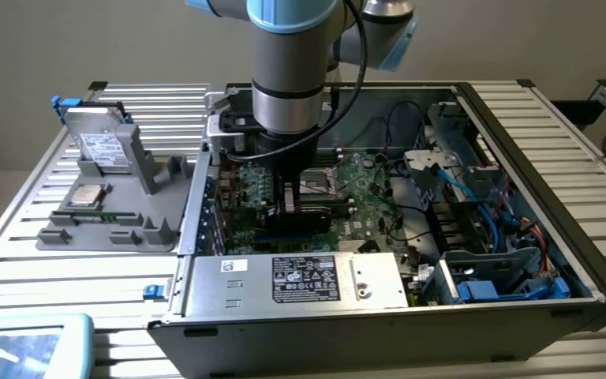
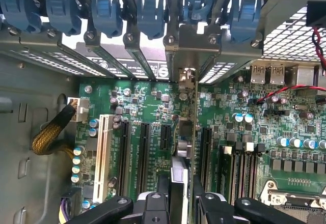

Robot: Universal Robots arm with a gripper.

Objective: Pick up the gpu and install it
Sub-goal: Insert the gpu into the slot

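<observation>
The gpu [image 2: 184, 127] stands on edge over the green motherboard [image 2: 153, 102] inside the open computer case [image 1: 514, 142]. Its silver end bracket meets the rear slot openings. My gripper [image 2: 181, 203] is shut on the card's upper edge, one black finger [image 2: 155, 206] on each side. In the exterior view the gripper [image 1: 293, 204] reaches down into the case, and the dark card [image 1: 301, 221] sits beneath it between the expansion slots. Whether the card is seated in a slot I cannot tell.
Long black expansion slots [image 2: 142, 152] flank the card, and blue latches [image 2: 107, 10] line the case's rear wall. A power supply [image 1: 303, 280] lies at the case front, cables [image 1: 472, 189] at the exterior view's right. A grey holder [image 1: 124, 213] outside carries a silver drive [image 1: 103, 146] and a processor chip [image 1: 87, 195].
</observation>
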